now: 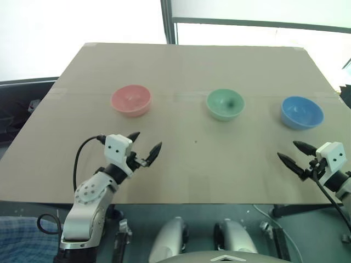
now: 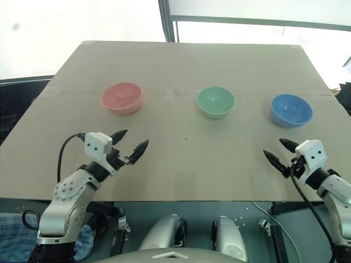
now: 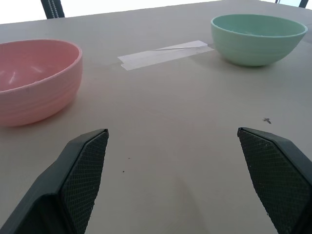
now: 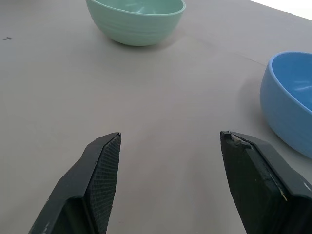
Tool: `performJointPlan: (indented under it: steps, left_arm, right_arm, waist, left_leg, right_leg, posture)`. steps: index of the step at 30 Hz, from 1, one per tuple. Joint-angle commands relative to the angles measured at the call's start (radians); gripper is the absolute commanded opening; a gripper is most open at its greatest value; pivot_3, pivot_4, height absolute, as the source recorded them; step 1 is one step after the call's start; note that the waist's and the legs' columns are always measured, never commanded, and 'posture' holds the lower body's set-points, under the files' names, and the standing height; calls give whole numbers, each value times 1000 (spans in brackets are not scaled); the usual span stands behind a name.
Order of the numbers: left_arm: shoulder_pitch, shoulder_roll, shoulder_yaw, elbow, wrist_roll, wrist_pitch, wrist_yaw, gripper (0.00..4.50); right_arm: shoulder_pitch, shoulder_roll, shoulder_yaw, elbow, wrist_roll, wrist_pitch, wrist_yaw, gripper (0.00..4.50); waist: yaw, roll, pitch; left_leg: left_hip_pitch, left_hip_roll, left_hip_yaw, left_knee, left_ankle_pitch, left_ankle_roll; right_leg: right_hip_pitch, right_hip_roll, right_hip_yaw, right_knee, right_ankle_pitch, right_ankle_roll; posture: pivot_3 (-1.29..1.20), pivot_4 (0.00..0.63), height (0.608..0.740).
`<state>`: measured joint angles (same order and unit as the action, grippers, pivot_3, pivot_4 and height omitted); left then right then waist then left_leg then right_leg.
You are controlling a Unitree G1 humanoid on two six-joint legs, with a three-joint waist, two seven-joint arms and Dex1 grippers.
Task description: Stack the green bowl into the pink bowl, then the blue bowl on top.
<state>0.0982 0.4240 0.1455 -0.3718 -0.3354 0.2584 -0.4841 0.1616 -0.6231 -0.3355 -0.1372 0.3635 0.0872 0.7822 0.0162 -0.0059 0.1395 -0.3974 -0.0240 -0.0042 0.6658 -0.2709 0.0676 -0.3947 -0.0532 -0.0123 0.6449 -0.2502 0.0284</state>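
The green bowl sits mid-frame on the surface between the pink bowl and blue bowl, roughly midway between the left tool and right tool (both spread apart, empty).

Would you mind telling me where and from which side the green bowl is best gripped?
Probably by its rim: the green bowl stands upright and open, its outside is smooth and rounded, so one finger inside and one outside the thin wall looks surest. Take the near edge from above, with either open pincer, left or right; the bowl stands apart from the pink bowl and blue bowl.
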Motion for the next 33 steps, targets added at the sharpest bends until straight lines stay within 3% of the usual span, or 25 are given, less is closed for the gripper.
performJointPlan:
  steps: [1,26,33]
  left_arm:
    - [-3,0,4,-49,-3,-9,1,4500]
    - [-25,-12,-24,-31,5,-28,-6,4500]
    - [-53,-7,-35,6,37,-16,10,4500]
  right_arm:
    - [4,-10,-41,-18,20,-21,5,3414]
    - [22,-11,-39,-42,52,-21,9,3414]
    - [4,-49,-13,-221,216,80,106,3414]
  waist:
    - [0,0,0]
    - [0,0,0]
    - [0,0,0]
  left_leg:
    - [0,0,0,0,0,0]
    - [0,0,0,0,0,0]
    - [0,0,0,0,0,0]
  right_leg:
    - [0,0,0,0,0,0]
    - [0,0,0,0,0,0]
    - [0,0,0,0,0,0]
  posture:
    - [0,150,740]
    - [0,150,740]
    - [0,150,740]
